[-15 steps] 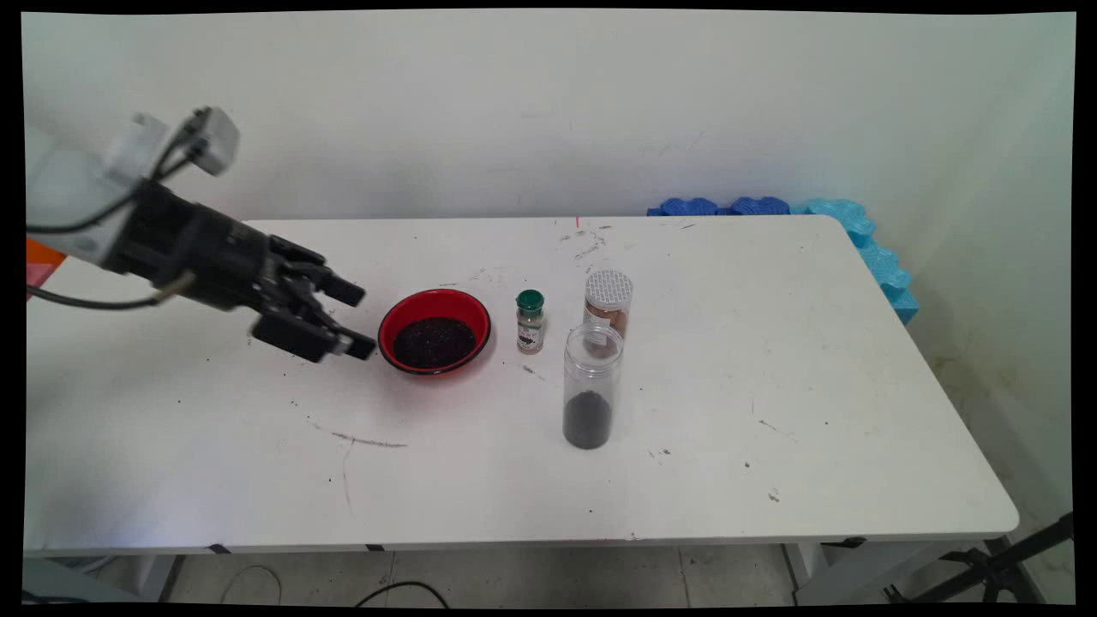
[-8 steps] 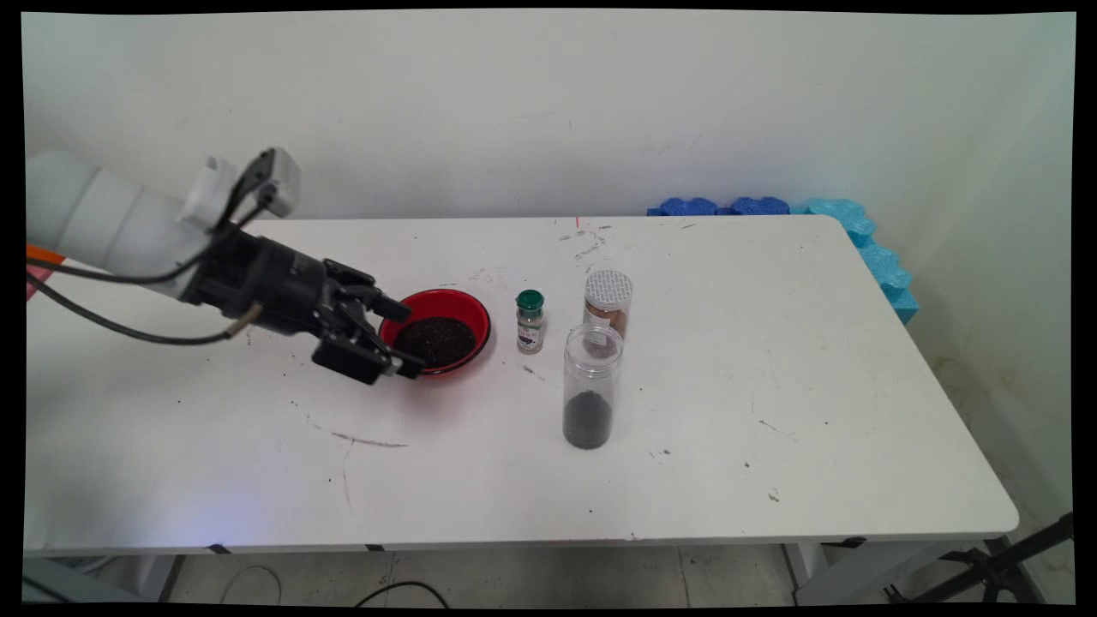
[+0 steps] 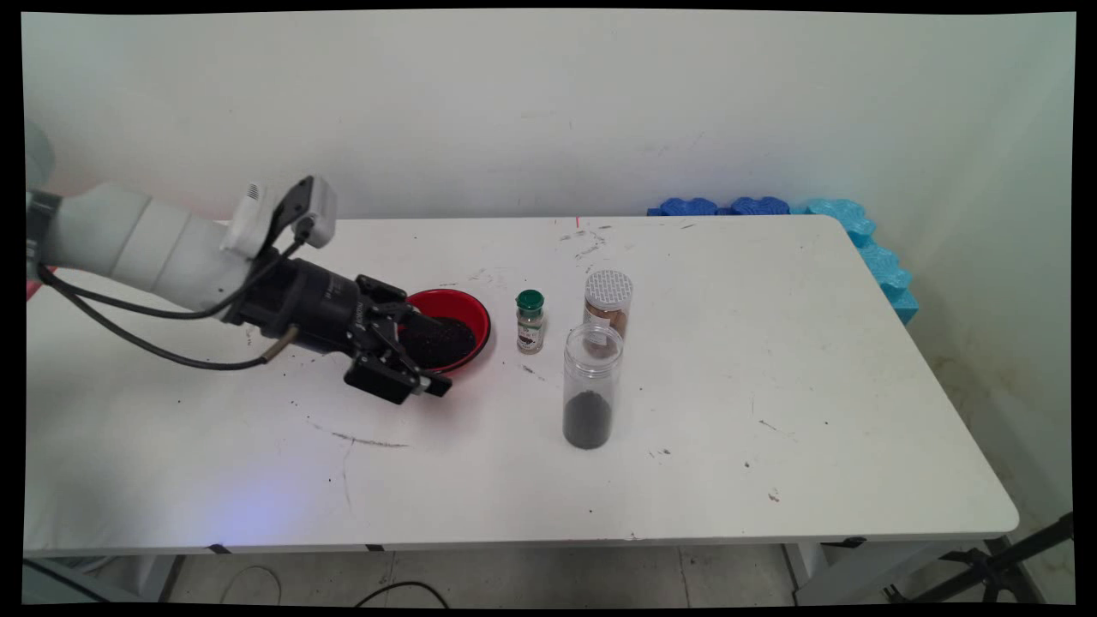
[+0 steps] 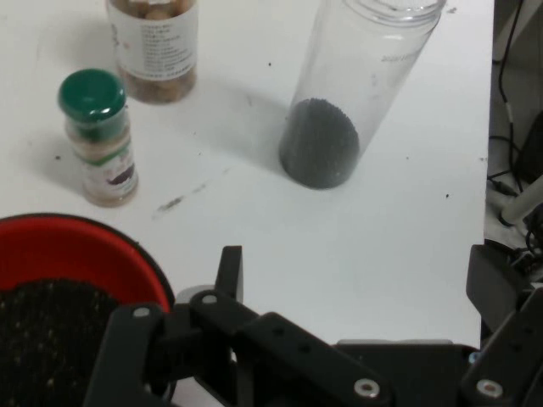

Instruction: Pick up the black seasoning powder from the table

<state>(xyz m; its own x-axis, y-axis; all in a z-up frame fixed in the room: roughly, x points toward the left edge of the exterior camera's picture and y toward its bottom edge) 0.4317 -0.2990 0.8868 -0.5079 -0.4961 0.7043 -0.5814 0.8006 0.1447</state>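
Four containers stand upright, pincer empty at the bowl

Four containers stand in a loose group near the middle of the table, somewhat toward its far edge. Furthest toward the left edge is a red bowl holding a bed of dark grains. Just beside it is a small spice bottle with a green cap. Next comes a jar with a white lid and brownish contents. A tall clear jar stands in front of that one, toward the near edge. It has no lid, and dark grains fill it nearly halfway.

The pincer reaches in from the left edge, slanting down well above the table. Its fingers are spread wide and hold nothing. In the main view the far finger overlaps the bowl's left side, and the near finger lies in front of the bowl over bare table. In the hand view the bowl sits to the left of the left finger, so most of it is outside the gap. Whether that finger touches the rim cannot be told.

Both small containers are capped and stand apart from the pincer. Blue foam pieces lie off the table's far right corner, against the wall.
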